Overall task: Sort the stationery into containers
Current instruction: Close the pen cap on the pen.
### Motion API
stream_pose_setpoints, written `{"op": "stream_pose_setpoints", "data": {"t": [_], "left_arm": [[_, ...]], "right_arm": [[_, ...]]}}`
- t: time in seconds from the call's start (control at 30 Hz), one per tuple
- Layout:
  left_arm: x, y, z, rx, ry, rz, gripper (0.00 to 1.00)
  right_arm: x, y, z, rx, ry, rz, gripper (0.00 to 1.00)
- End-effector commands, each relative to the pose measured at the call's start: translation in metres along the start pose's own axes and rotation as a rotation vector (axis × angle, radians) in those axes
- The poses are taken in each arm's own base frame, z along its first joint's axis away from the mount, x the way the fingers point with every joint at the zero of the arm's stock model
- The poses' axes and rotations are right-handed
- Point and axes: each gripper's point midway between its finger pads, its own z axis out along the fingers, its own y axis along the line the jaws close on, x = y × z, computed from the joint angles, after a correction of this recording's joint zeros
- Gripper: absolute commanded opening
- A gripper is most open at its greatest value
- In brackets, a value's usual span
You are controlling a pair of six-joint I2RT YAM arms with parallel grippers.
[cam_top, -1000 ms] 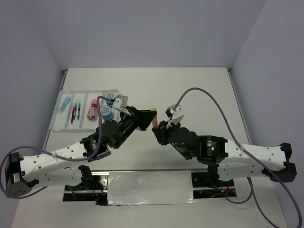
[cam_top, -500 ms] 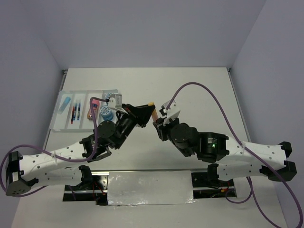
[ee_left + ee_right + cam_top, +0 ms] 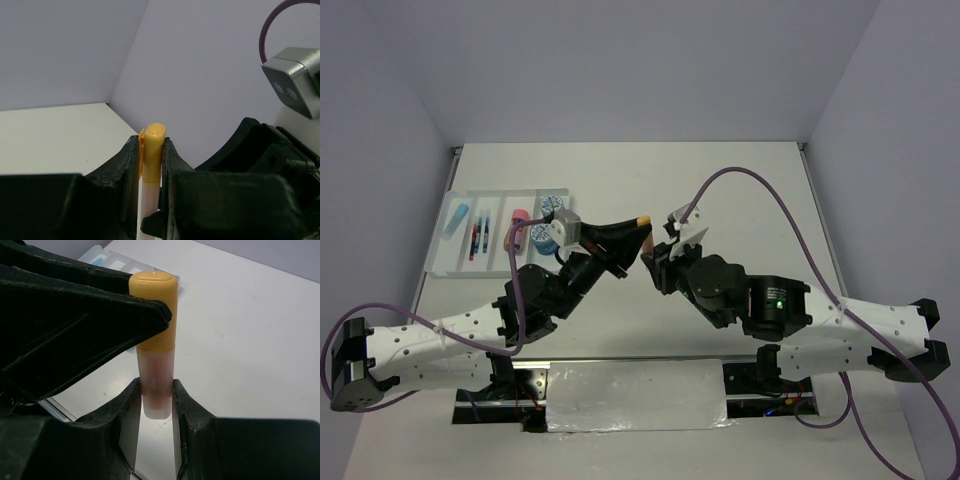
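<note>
An orange-capped marker (image 3: 642, 232) with a pale peach body hangs above the table's middle, held by both grippers. My left gripper (image 3: 637, 229) is shut on its orange cap (image 3: 152, 147). My right gripper (image 3: 653, 256) is shut on its peach body (image 3: 157, 385), near the blunt end. The left fingers (image 3: 75, 315) reach in from the left. The white tray (image 3: 448, 262) lies at the far left of the table. It holds a light-blue piece (image 3: 457, 218), thin pens (image 3: 477, 236), a pink-orange cylinder (image 3: 516, 228) and two blue-white rolls (image 3: 546, 236).
Purple cables loop over both arms, the right one (image 3: 770, 200) arching high. The right wrist's camera block (image 3: 295, 82) sits close to the left gripper. A corner of the tray (image 3: 125, 265) shows behind the marker. Walls enclose the table on three sides.
Both grippers keep their hold on the marker, which has shifted slightly toward the far side. The left wrist has risen and the right arm has followed.
</note>
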Motion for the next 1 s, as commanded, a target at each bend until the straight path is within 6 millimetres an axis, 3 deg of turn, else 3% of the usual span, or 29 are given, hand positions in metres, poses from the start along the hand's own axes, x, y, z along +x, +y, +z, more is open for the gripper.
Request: {"op": "stream_pose_setpoints", "data": {"t": [0.0,0.13,0.4,0.5,0.6,0.73,0.83,0.97], "left_arm": [[0.046,-0.041,-0.02,0.243,0.166,0.078,0.22],[0.042,-0.044,-0.017,0.242,0.177,0.1,0.33],[0.024,-0.035,-0.018,0.186,0.175,0.149,0.4],[0.018,-0.033,-0.02,0.176,0.169,0.161,0.49],[0.016,-0.033,-0.023,0.183,0.167,0.167,0.49],[0.02,-0.034,-0.026,0.205,0.175,0.166,0.65],[0.017,-0.035,-0.027,0.213,0.166,0.168,0.59],[0.017,-0.037,-0.028,0.224,0.172,0.178,0.59]], "right_arm": [[-0.097,-0.011,-0.023,-0.012,-0.281,0.241,0.0],[-0.092,-0.006,-0.024,-0.07,-0.319,0.219,0.0],[-0.078,0.014,-0.028,-0.202,-0.332,0.142,0.0],[-0.076,0.015,-0.03,-0.213,-0.344,0.14,0.0],[-0.075,0.018,-0.032,-0.233,-0.355,0.135,0.0],[-0.077,0.023,-0.033,-0.248,-0.35,0.118,0.0],[-0.074,0.03,-0.033,-0.277,-0.344,0.097,0.0],[-0.073,0.035,-0.035,-0.312,-0.347,0.091,0.0]]}}
